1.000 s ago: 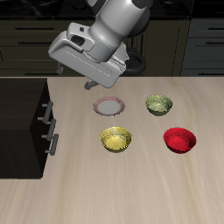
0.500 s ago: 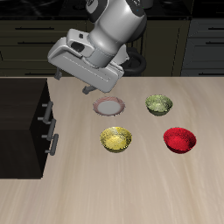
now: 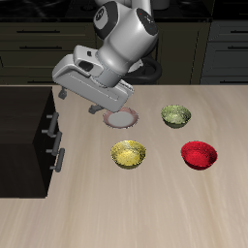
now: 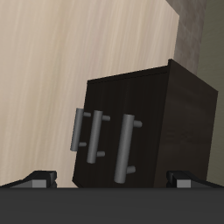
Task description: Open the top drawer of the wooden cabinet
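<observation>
Exterior view: the wooden cabinet [image 3: 24,136] sits at nine o'clock, its top drawer [image 3: 50,124] shut. At its two o'clock hangs the gripper [image 3: 84,100], fingers wide apart. Then come white plate [image 3: 121,118], yellow bowl [image 3: 128,153], green bowl [image 3: 175,115], red bowl [image 3: 199,154].

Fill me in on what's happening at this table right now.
A robot arm is going for the wooden cabinet, meaning to open its top drawer. The gripper hangs above the table between the cabinet and a small white plate, touching nothing. The drawers look shut, and their silver handles fill the wrist camera's view. The jaws seem spread with nothing between them. Three bowls, yellow, olive and red, sit off to the side.
</observation>
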